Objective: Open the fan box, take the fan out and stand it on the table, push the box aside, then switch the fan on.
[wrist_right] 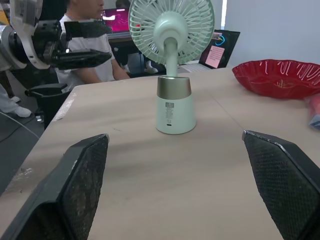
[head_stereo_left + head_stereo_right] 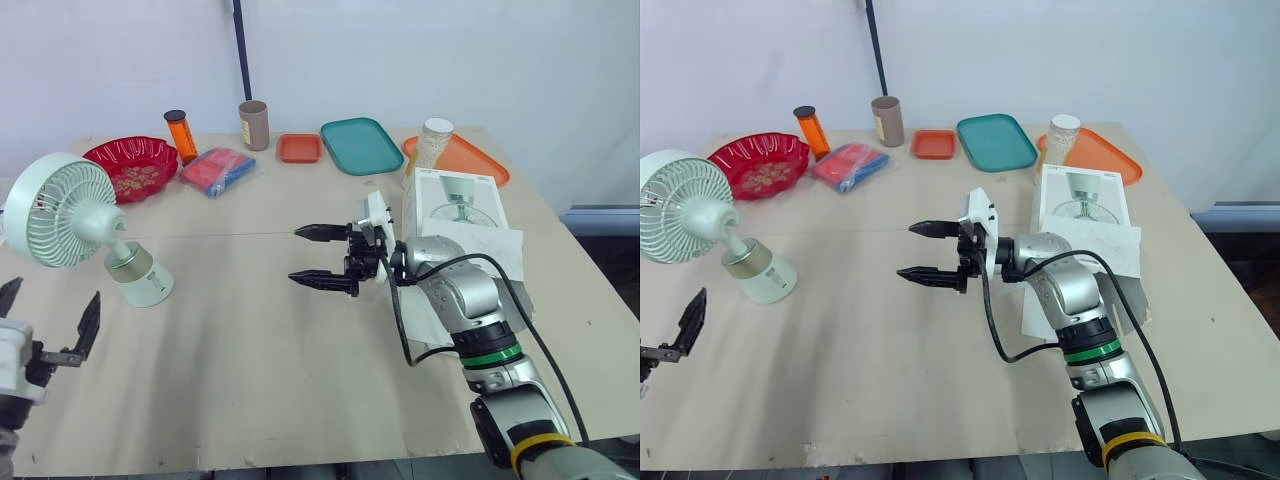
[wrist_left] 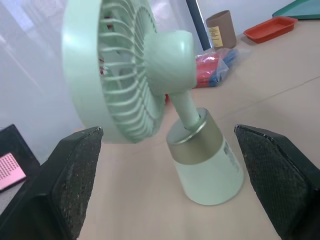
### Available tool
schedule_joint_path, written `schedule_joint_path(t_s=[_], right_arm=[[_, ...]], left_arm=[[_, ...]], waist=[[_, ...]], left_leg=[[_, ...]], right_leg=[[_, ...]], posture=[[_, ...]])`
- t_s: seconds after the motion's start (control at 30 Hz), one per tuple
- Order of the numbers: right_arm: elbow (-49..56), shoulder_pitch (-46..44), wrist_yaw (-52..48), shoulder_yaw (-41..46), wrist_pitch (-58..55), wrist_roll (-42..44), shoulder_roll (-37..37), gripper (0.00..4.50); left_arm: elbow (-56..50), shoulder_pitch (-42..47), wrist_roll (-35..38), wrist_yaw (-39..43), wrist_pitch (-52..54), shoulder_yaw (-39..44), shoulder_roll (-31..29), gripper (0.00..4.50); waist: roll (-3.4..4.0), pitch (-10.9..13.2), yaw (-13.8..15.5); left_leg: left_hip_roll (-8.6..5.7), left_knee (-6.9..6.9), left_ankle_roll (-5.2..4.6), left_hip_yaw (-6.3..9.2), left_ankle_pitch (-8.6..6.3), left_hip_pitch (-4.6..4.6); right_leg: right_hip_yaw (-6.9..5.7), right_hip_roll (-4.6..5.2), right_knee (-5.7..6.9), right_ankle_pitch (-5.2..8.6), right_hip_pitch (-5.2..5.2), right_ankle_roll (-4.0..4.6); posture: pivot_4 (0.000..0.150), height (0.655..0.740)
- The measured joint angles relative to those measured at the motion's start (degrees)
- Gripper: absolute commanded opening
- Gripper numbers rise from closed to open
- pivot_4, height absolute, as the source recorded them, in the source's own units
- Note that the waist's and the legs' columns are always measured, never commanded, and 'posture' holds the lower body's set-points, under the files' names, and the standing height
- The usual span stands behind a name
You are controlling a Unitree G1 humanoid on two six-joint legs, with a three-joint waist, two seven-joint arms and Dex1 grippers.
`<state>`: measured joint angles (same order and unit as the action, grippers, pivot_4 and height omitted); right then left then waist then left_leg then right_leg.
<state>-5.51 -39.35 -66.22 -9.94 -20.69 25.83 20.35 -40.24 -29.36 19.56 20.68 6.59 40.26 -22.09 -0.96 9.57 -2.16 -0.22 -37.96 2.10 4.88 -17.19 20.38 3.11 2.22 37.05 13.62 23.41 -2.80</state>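
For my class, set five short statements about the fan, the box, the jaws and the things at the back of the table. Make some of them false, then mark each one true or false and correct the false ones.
1. The fan stands upright on the table. True.
2. The right jaws are shut on the fan. False: they are open, empty and apart from the fan.
3. The box lies to the robot's right of the fan. True.
4. The orange bottle lies inside the red bowl. False: it stands upright on the table beside the bowl.
5. The left jaws are open and hold nothing. True.
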Motion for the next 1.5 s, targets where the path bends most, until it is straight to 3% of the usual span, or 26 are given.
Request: schedule_joint_path(t_s=[0.87,1.03,1.13,1.5], right_arm=[[2.0,1.6,1.7,0.1,0.0,-1.4,1.0,4.37],[2.5,2.5,2.5,0.1,0.0,-1.5,1.2,4.50],[2.6,2.5,2.7,0.1,0.0,-1.6,1.4,4.50],[3.2,2.8,3.1,0.1,0.0,-1.8,1.7,4.50]], left_arm=[[17.2,16.1,0.8,3.1,1.2,0.9,-10.7,4.50],[18.9,18.4,0.9,4.1,1.2,-0.4,-10.7,3.17],[18.9,19.1,1.9,5.2,0.9,-1.0,-10.7,2.06],[18.7,19.3,4.7,6.0,2.2,-1.4,-10.5,1.97]], waist=[[-0.01,0.0,-0.4],[-0.02,0.0,-0.4],[-0.02,0.0,-0.4],[-0.02,0.0,-0.4]], left_leg=[[0.03,0.05,0.23,0.07,-0.05,0.00],[0.03,0.06,0.26,0.06,-0.05,0.00],[0.03,0.06,0.28,0.07,-0.04,0.00],[0.02,0.06,0.30,0.09,-0.03,0.00]], right_leg=[[-0.12,0.03,0.01,0.03,0.05,0.06],[-0.13,0.04,0.01,0.03,0.06,0.06],[-0.12,0.06,0.01,0.03,0.05,0.06],[-0.13,0.07,0.03,0.03,0.04,0.06]], posture=[[0.150,0.7400],[0.150,0.7400],[0.150,0.7400],[0.150,0.7400]])
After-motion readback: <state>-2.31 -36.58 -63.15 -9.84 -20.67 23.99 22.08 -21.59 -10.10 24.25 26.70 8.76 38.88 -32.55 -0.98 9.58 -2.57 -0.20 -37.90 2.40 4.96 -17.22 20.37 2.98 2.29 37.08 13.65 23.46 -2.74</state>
